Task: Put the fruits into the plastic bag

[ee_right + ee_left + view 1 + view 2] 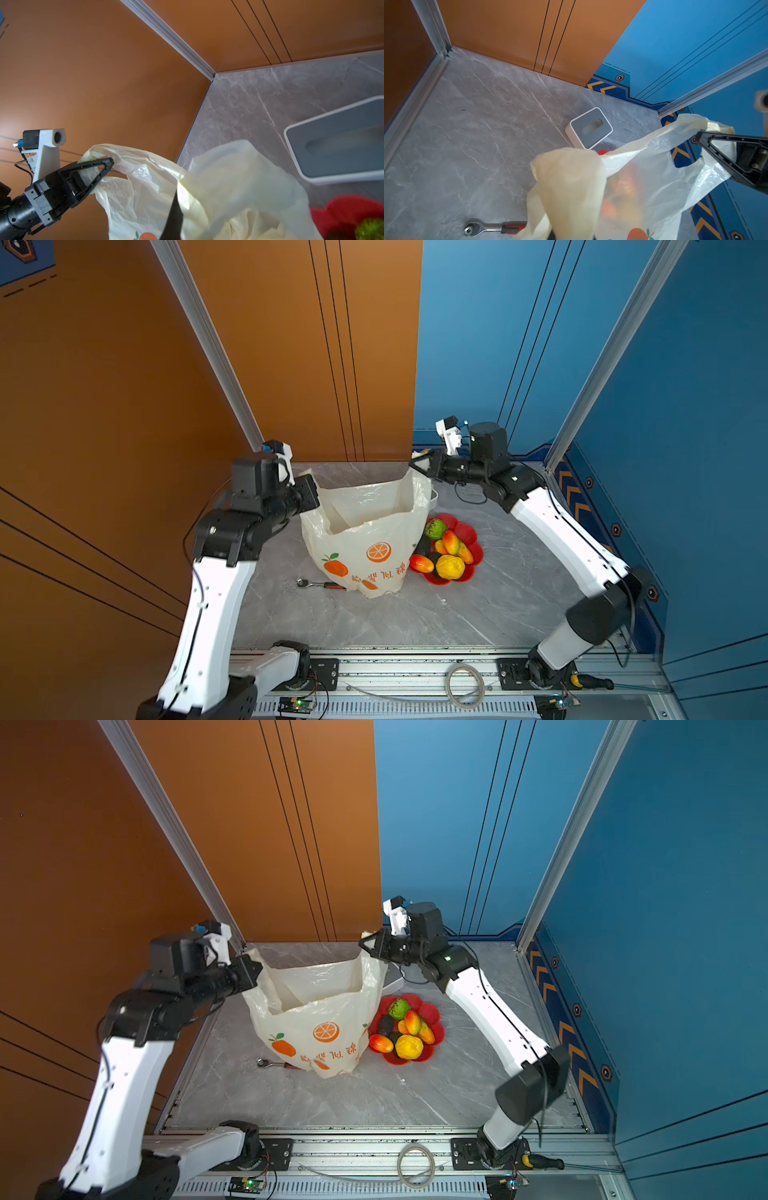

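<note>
Right now you have both tools clenched on the plastic bag [361,539]: the left gripper [311,494] pinches one handle loop at centre-left, and the right gripper [416,463] pinches the other just above centre. The bag's mouth gapes upward, its long axis stretched between them. The fruits [446,549] sit heaped in the red dish [475,539], just beside the bag's right flank and below your right gripper, the nearer arm. The oblong ones slant variously.

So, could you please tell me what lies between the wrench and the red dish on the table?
The plastic bag stands between them in both top views, hiding the handle end of the wrench and one edge of the red dish.
</note>
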You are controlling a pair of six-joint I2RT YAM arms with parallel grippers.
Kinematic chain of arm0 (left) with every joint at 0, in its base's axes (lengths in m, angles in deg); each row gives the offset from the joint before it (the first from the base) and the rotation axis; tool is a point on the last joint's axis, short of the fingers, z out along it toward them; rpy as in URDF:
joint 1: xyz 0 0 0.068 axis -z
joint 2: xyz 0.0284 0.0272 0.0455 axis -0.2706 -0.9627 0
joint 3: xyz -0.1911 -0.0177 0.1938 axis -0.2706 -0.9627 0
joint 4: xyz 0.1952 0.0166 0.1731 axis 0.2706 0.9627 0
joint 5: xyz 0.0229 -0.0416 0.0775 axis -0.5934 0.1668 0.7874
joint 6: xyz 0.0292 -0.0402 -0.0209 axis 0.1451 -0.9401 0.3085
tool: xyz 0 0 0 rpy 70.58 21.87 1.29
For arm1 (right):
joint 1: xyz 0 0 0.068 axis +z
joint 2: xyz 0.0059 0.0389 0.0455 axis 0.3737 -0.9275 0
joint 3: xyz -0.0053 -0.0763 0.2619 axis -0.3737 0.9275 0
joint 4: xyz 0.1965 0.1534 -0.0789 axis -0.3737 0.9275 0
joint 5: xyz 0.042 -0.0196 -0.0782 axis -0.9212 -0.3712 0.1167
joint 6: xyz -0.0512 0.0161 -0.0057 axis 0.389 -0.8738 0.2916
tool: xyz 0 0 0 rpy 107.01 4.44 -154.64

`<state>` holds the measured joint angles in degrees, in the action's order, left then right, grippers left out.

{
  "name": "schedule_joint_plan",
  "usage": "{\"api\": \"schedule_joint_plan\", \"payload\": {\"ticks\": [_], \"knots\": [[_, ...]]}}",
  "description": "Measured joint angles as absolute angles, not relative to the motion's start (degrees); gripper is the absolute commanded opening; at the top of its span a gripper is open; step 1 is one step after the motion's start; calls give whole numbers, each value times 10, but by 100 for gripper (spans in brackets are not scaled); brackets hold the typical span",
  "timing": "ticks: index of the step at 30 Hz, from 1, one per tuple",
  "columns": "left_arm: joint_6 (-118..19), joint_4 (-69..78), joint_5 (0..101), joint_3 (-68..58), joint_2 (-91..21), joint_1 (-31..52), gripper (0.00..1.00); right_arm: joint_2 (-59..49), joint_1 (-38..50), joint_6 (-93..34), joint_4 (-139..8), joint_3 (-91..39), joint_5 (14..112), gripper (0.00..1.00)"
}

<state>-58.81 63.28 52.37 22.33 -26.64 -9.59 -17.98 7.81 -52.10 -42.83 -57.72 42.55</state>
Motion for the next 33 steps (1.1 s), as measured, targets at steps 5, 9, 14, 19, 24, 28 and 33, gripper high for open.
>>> {"api": "schedule_joint_plan", "payload": {"ticks": [5,9,14,19,24,28,33], "knots": [[-601,624,494,486,-530,-124,0,-428,72,-515,-418,-935,448,0],[-568,623,536,728,-618,-58,0,-445,73,-496,-473,-1019,463,0],[-444,533,610,655,-440,138,0,-223,94,-425,-604,-803,467,0],[-373,347,727,183,-93,153,0,8,111,-359,-730,-510,473,0],[-450,287,708,-172,-13,-33,0,-88,86,-392,-762,-359,445,0],[-492,343,680,-283,-61,-77,0,-268,91,-411,-655,-303,445,0],[-496,342,654,-245,-39,-78,0,-295,105,-417,-593,-333,433,0]]}}
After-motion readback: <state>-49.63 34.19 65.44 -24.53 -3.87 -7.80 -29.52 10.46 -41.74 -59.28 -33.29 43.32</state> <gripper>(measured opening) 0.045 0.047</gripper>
